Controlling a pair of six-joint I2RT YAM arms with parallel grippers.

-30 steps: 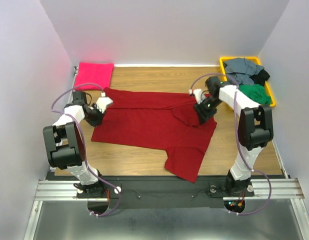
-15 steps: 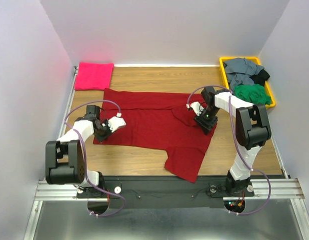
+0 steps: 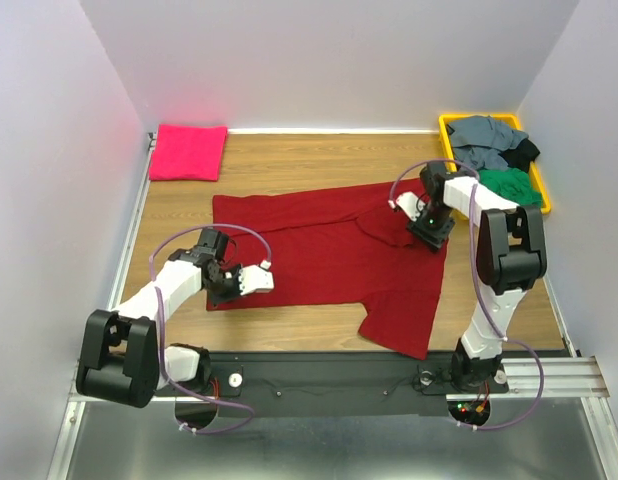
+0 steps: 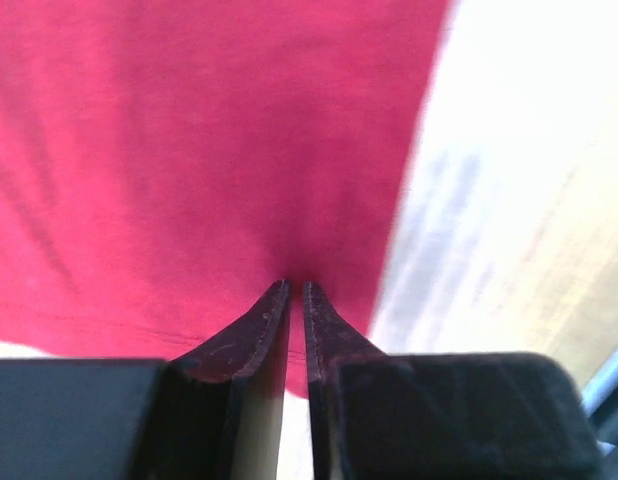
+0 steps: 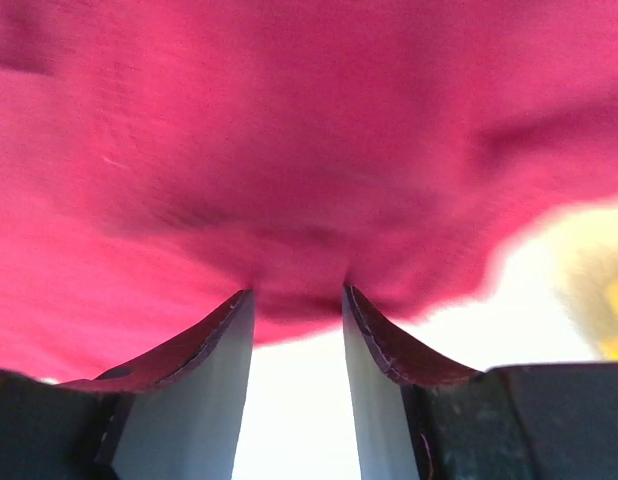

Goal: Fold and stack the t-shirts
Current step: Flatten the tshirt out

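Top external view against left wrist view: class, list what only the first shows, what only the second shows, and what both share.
Only the top view: the folded pink shirt in the far left corner, the yellow bin of clothes, and the right gripper on the red shirt. Only the left wrist view: the left gripper close up, its jaws nearly shut on fabric. Both: the red shirt and the wooden table.

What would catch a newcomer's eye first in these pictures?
The big dark red t-shirt spread across the table, pinched by the left tool at its near-left edge with the right tool open over its far-right side. Then the folded hot-pink t-shirt in the far-left corner and the yellow bin of clothes far right.
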